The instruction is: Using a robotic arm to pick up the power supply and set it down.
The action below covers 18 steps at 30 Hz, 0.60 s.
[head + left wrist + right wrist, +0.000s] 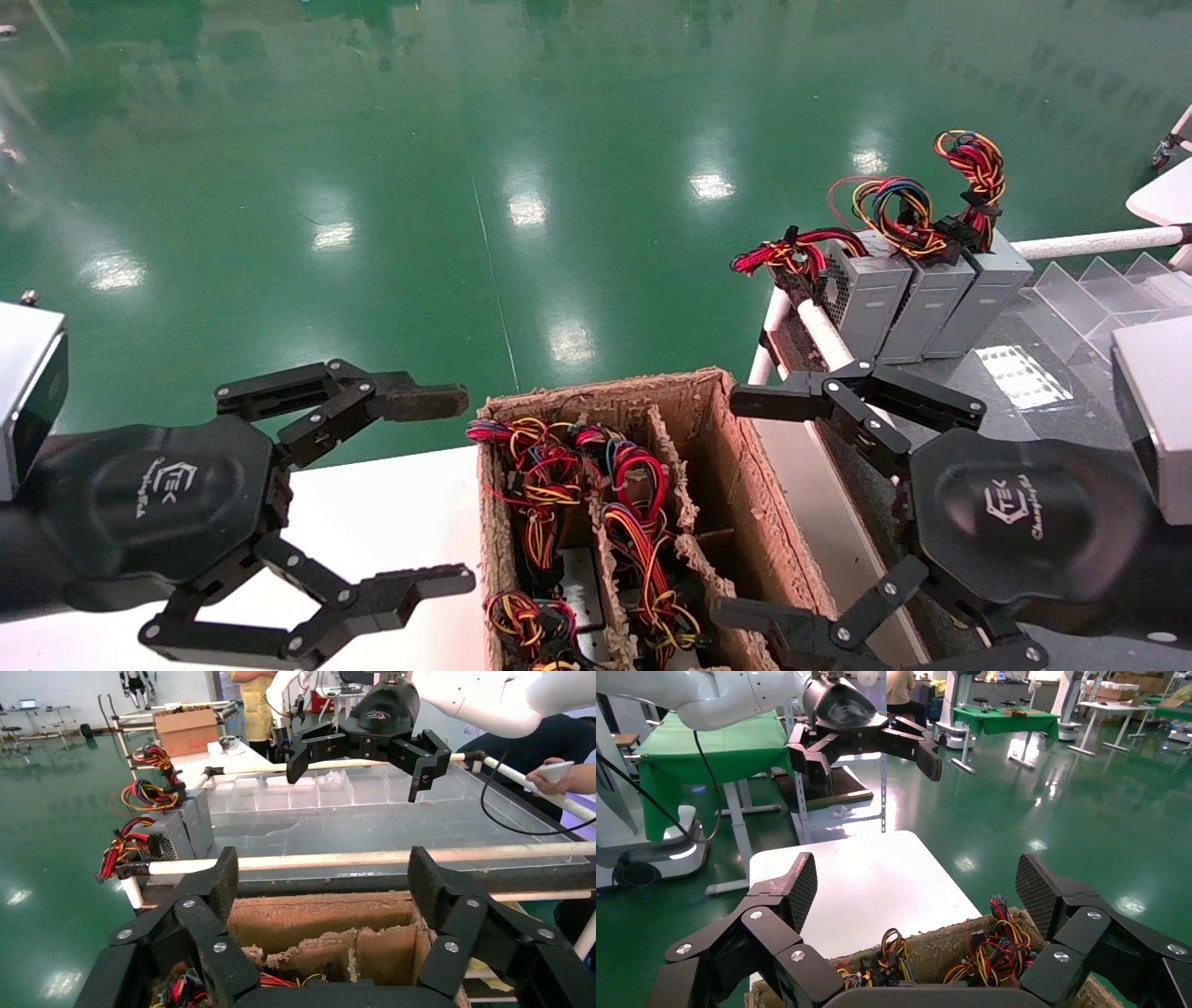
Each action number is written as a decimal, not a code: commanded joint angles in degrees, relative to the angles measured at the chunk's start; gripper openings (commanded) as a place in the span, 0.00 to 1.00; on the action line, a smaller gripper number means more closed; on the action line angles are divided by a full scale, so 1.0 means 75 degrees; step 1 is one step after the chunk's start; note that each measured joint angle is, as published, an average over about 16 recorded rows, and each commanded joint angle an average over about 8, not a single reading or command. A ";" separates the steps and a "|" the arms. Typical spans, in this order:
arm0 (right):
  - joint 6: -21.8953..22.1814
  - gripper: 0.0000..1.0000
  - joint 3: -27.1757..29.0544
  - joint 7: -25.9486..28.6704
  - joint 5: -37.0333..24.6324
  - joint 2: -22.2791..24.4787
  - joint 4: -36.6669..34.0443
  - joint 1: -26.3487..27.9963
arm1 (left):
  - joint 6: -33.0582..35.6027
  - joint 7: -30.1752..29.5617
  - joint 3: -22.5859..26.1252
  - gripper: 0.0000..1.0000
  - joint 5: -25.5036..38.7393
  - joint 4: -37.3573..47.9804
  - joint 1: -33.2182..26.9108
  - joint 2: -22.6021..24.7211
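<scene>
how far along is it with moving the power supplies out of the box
Three power supplies already stand on the right-hand rack. Nothing is in hand: left pincer and right pincer hang open beside the cardboard box. More wired units still sit inside, not yet picked.

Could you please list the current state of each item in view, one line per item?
Left end effector: open, holding nothing, beside the box over the white table.
Right end effector: open, holding nothing, at the box's other side.
Cardboard box: open-topped, dividers frayed, wired units inside.
Power supplies: three upright, side by side on the dark table, wires bunched on top.
</scene>
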 commanded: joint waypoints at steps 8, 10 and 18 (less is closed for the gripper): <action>0.0000 1.00 0.0000 0.0000 0.0000 0.0000 0.0000 0.0000 | 0.0000 0.0000 0.0000 0.00 0.0000 0.0000 0.0000 0.0000; 0.0000 1.00 0.0000 0.0000 0.0000 0.0000 0.0000 0.0000 | 0.0000 0.0000 0.0000 0.00 0.0000 0.0000 0.0000 0.0000; 0.0000 1.00 0.0000 0.0000 0.0000 0.0000 0.0000 0.0000 | 0.0000 0.0000 0.0000 0.00 0.0000 0.0000 0.0000 0.0000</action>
